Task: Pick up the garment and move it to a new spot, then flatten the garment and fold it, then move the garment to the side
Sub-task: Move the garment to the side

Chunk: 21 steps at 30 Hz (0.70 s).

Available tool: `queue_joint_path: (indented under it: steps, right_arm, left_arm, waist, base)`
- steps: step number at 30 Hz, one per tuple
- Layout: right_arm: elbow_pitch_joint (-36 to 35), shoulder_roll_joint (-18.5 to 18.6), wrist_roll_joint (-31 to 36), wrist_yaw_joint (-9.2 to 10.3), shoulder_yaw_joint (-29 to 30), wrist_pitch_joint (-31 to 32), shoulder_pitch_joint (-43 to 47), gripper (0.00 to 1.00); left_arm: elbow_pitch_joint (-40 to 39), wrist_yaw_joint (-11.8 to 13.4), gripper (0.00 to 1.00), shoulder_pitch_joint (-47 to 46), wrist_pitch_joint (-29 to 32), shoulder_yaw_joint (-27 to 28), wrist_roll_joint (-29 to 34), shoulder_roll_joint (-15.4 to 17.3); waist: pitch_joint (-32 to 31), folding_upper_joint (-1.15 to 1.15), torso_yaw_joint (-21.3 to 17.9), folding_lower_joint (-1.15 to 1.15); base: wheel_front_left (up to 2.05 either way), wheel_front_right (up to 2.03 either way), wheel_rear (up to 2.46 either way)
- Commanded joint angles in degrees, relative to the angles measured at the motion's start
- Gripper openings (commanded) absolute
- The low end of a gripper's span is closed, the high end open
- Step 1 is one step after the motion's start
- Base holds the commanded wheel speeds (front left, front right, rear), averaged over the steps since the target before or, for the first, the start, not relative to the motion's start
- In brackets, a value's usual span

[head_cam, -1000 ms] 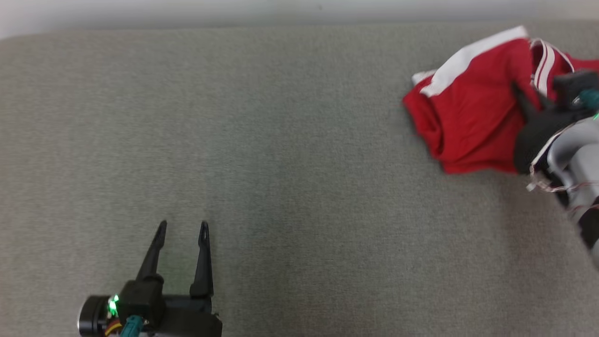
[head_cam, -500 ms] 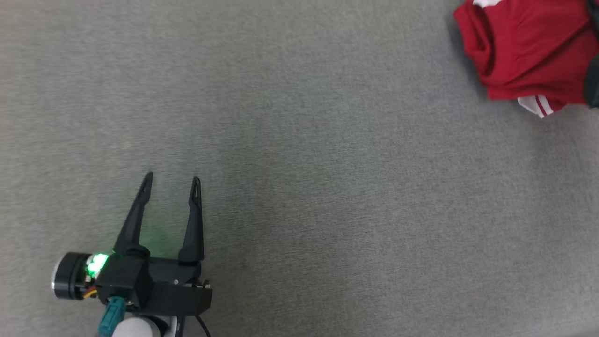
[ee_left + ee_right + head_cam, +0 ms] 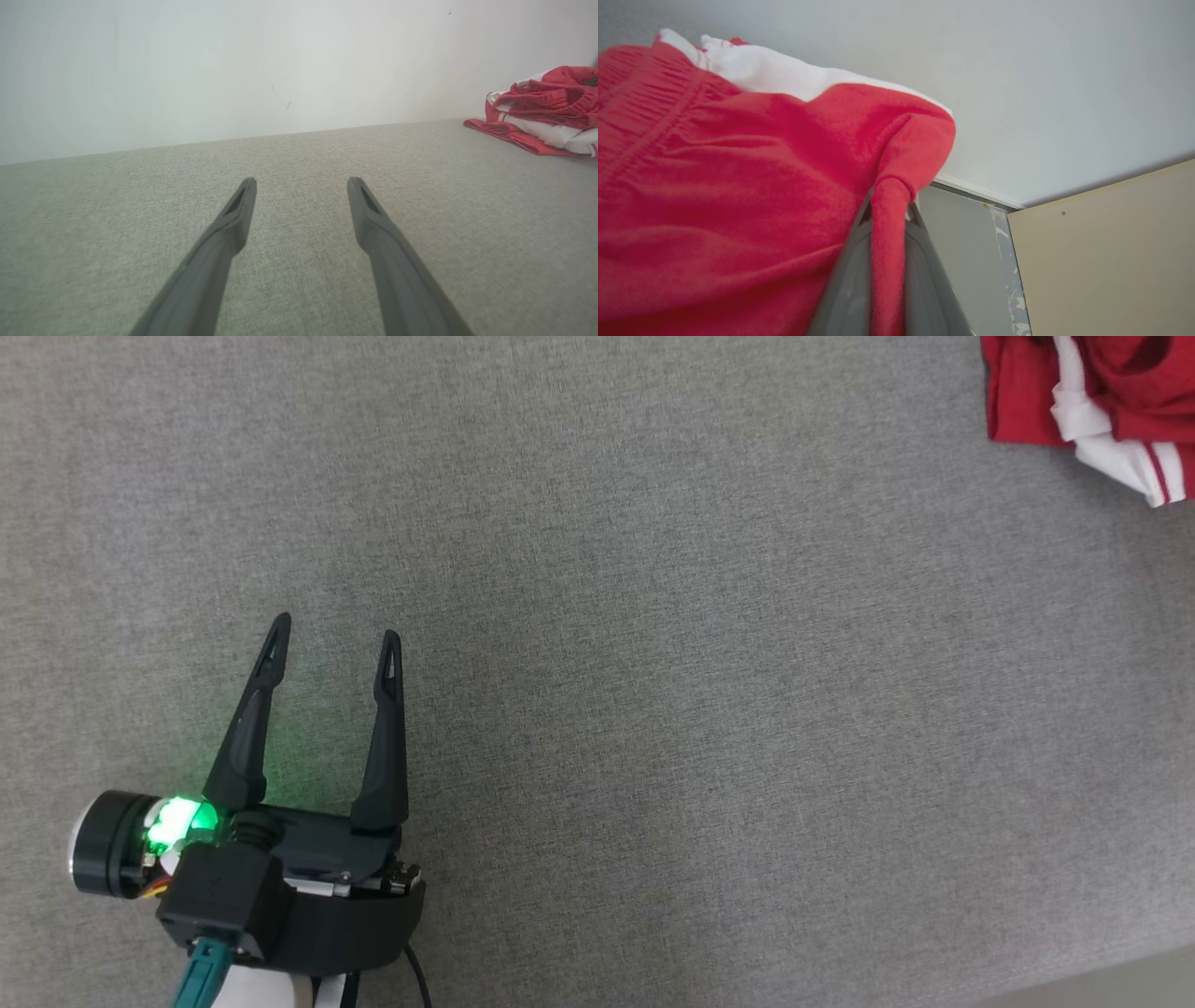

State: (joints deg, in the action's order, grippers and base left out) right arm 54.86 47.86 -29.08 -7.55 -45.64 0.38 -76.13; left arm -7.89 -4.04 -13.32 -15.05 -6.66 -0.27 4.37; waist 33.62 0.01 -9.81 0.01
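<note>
The left end effector [image 3: 334,629] is hovering over the grey woven-fabric counter [image 3: 709,728] at the lower left of the head view. Its two long dark fingers are standing well apart with nothing between them, and a green light [image 3: 175,819] is glowing on its body. In the left wrist view the same end effector [image 3: 302,182] is pointing along the bare counter [image 3: 467,196] toward a plain pale wall [image 3: 224,70].

The red garment with white stripes and a white band [image 3: 1027,392] is bunching up at the top right corner of the head view. In the left wrist view it [image 3: 546,100] is piling at the far right of the counter, well apart from the left fingers.

In the right wrist view the right end effector [image 3: 891,205] is clamping a narrow fold of the red garment [image 3: 738,186], which is draping to its left. A pale wall [image 3: 1064,70] and a beige panel [image 3: 1111,261] are behind it.

Since half a second ago the head camera has shifted, so the left end effector is showing higher and the garment closer to the corner. The garment's white striped edge is now hanging at its lower right.
</note>
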Motion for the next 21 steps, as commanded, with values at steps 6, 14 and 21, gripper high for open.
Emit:
queue_joint_path:
  steps: [6,14,21]
  right_arm:
    - [3.5,-0.6,1.9,0.17,-1.2,-2.5,-3.1,1.0]
    - [7.8,-2.2,5.0,0.17,-2.2,-3.9,-5.2,1.0]
    - [8.6,-5.2,4.9,0.17,-0.1,-11.4,-5.3,1.0]
  left_arm:
    - [-1.5,0.5,1.0,-1.0,-0.2,0.0,0.1,0.5]
    - [-0.4,1.0,1.0,0.0,-0.2,0.8,-0.9,0.4]
    - [2.3,1.9,1.0,3.2,-0.2,1.4,-2.5,-0.4]
  waist:
    - [1.1,-0.01,0.5,-0.01]
    - [-1.0,-0.01,0.7,-0.01]
    - [-8.4,-0.01,1.9,-0.01]
  base:
    - [0.0,0.0,0.0]
    - [0.0,0.0,0.0]
    - [0.0,0.0,0.0]
